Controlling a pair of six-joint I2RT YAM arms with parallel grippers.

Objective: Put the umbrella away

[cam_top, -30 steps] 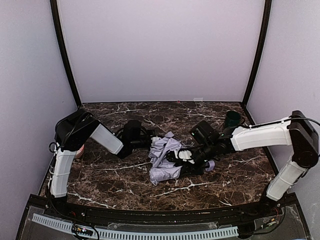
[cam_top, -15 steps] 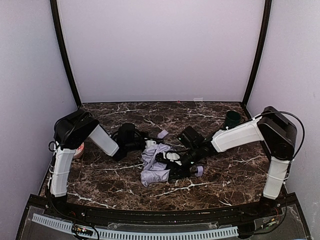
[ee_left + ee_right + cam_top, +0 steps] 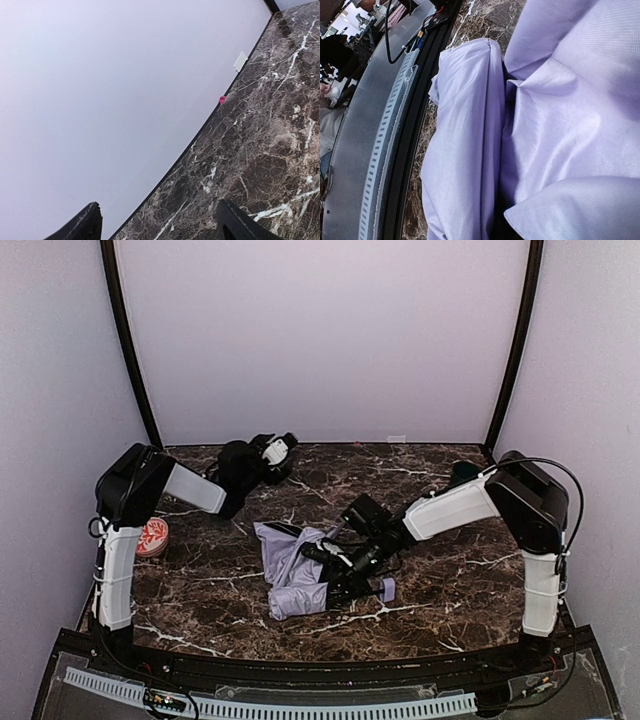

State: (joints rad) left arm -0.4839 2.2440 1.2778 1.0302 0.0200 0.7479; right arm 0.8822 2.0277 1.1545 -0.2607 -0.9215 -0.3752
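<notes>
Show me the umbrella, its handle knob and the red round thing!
umbrella (image 3: 285, 560), top view, on its lavender fabric.
handle knob (image 3: 386, 588), top view, on its end.
red round thing (image 3: 152, 537), top view, on its top.

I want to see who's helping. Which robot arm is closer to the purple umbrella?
The right one. The right end effector is at the umbrella, among its folds. The left end effector is by the back wall, well away.

Robotics lab test booth, plain pale walls (image 3: 320, 340), marble-look table (image 3: 200, 610), slotted cable duct (image 3: 270, 707) in front
</notes>
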